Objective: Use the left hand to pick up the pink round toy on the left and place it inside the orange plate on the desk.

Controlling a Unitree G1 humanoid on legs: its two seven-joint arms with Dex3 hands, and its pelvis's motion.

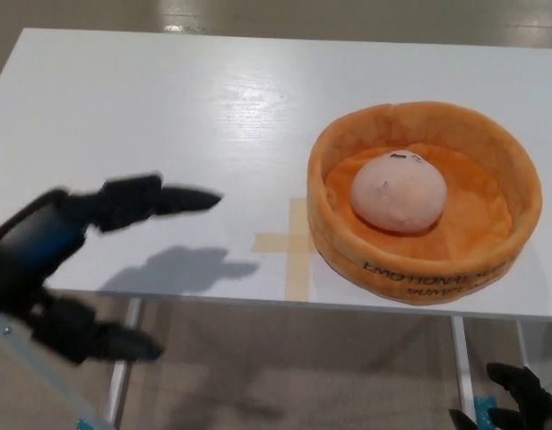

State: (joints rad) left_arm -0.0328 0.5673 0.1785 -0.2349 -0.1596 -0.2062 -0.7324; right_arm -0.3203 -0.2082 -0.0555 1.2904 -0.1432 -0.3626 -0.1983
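1. At the desk's near-left edge, well apart from the orange plate (426, 202), the left hand (70, 260) is blurred but clearly spread wide: long fingers (155, 199) point toward the plate over the desk (168, 107), thumb (97, 340) hangs below the desk edge. Holds nothing.

2. Key relation: the pink round toy (399, 192) lies to the plate side of the left hand, i.e. off toward the robot's right and slightly further back, w/ a stretch of bare desk and a tape cross (294, 244) between them. No contact between hand and toy.

3. Toy sits inside the plate, roughly at its center, resting on the plate's floor w/ the rim standing up all round it. It's round, so no long axis to speak of; small dark marks on its top face up.

4. Right hand (513, 408): only a bit of it shows, below the desk, under the plate's side, at the lower corner of the view. Too little visible to tell how its fingers stand. By position it's nearer the plate than the left hand is, but it's under the tabletop and has no part in the task.

5. Judgement: the toy is already where the task wants it, so the placing looks done. Left hand needs no further reach toward the plate; clearing away from the desk edge is all that seems left.

6. Plate sits on the desk's right half, near the front edge, just beside the tape cross.
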